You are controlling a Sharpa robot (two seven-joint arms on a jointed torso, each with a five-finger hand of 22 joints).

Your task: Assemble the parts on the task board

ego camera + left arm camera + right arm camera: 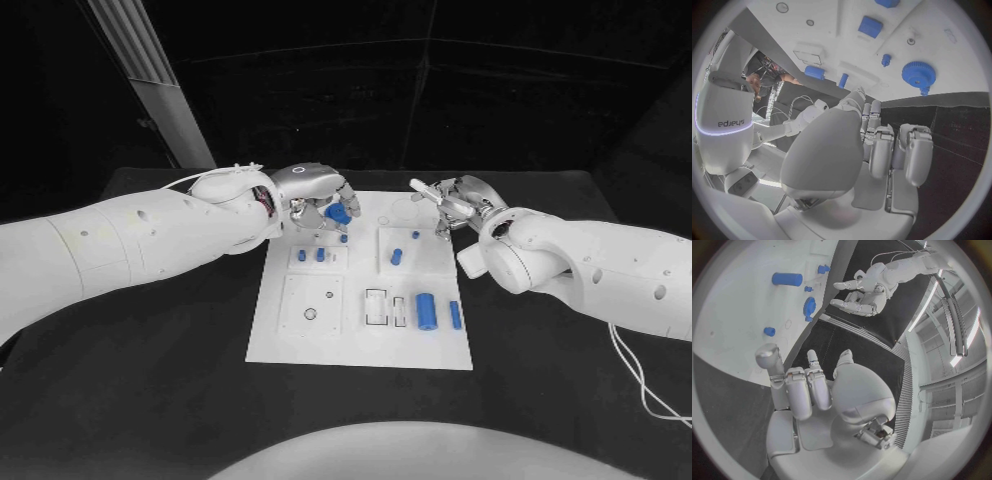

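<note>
Near edge of board: big blue cylinder lying right of centre, slimmer peg just beside it on the right. Two rectangular slots left of the cylinder, round hole in the left panel. Mid-board: small pegs standing on the left block, another peg on the right block. Far left corner: blue gear lying on the board, close under left hand; left wrist view shows gear apart from the fingers, which are bent, with gaps between them, holding nothing. Far right corner: right hand over the board edge, fingers loosely apart, empty.
</note>
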